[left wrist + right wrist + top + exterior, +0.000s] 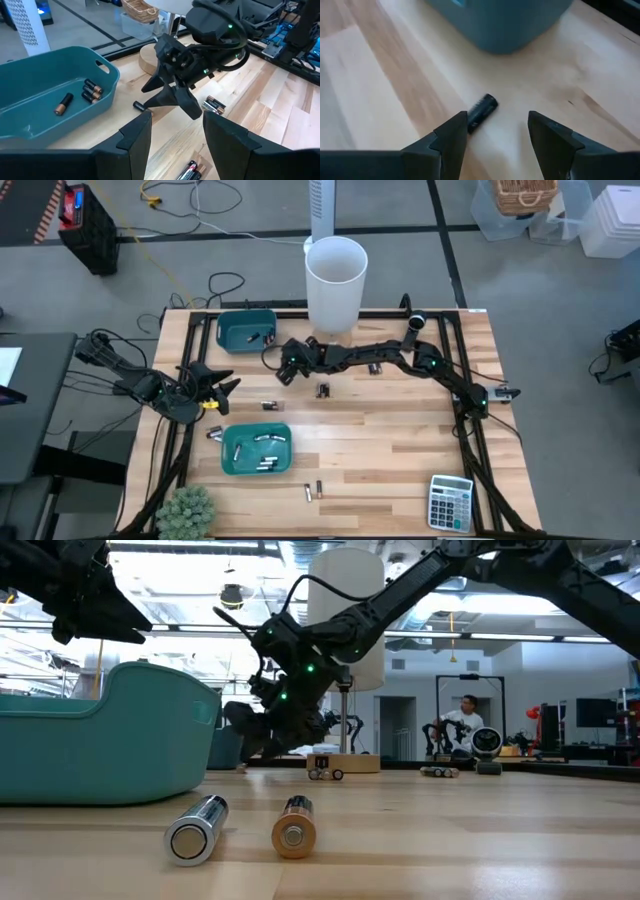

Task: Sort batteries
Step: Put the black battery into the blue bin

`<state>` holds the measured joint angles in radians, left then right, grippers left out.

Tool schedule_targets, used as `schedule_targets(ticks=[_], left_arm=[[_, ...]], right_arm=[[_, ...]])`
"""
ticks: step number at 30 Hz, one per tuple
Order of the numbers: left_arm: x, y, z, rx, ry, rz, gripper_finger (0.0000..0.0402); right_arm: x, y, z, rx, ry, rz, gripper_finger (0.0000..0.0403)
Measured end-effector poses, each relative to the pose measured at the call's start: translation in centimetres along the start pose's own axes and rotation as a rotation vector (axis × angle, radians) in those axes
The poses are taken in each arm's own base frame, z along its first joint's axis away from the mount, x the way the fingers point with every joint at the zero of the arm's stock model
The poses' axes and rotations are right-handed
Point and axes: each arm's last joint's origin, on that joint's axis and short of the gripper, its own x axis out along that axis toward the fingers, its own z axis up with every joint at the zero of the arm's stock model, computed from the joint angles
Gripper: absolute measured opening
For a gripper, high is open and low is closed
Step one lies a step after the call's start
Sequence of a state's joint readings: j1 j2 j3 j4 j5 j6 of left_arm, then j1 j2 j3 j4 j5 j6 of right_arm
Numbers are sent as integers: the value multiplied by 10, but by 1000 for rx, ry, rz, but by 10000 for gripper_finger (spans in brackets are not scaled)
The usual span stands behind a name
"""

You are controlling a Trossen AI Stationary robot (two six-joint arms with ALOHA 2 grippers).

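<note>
Batteries all over the bench (400,450). One dark cell (482,112) lies on bare wood beside the far-left teal bin (245,330), right in front of the right claw (496,134); claw is spread, fingers either side, nothing pinched, cell not touched. That bin holds a few copper-and-black cells (92,91). The near teal bin (257,450) has several silvery ones (268,439) in it. Loose ones: a pair (313,491) at the near edge, a couple by the near bin's left side (213,434), two mid-bench (267,406), a small cluster (323,390) just right of the right claw, more (376,368) under the right arm's forearm.

Right arm reaches across from the right side towards the far-left bin, claw low over the wood. Left claw (222,385) sits at the left edge, raised, spread wide, empty, pointing across at the right claw.

Other stuff: white bucket (335,280) at the far edge, calculator (451,502) near right corner, small plant (187,511) near left corner. A person (463,720) is seated far back in the room.
</note>
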<state>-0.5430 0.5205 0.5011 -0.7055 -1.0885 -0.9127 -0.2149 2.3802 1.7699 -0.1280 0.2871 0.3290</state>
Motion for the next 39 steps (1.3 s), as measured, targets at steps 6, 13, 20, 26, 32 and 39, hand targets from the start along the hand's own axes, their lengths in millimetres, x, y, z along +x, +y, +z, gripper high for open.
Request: schedule_targets(ticks=[6, 13, 20, 26, 32, 39], left_arm=[[0, 0, 0, 0, 0, 0, 173], [0, 0, 0, 0, 0, 0, 173], [0, 0, 0, 0, 2, -2, 173], [0, 0, 0, 0, 2, -2, 173], [0, 0, 0, 0, 8, -6, 173], [0, 0, 0, 0, 8, -6, 173]], right_arm=[[-2, 7, 0, -16, -17, 18, 228], [-2, 6, 1, -22, -25, 19, 229], [-3, 10, 1, -28, -35, 28, 248], [-4, 13, 0, -33, -41, 33, 256], [-5, 16, 0, -45, -48, 40, 256], [-4, 15, 1, -40, -57, 40, 256]])
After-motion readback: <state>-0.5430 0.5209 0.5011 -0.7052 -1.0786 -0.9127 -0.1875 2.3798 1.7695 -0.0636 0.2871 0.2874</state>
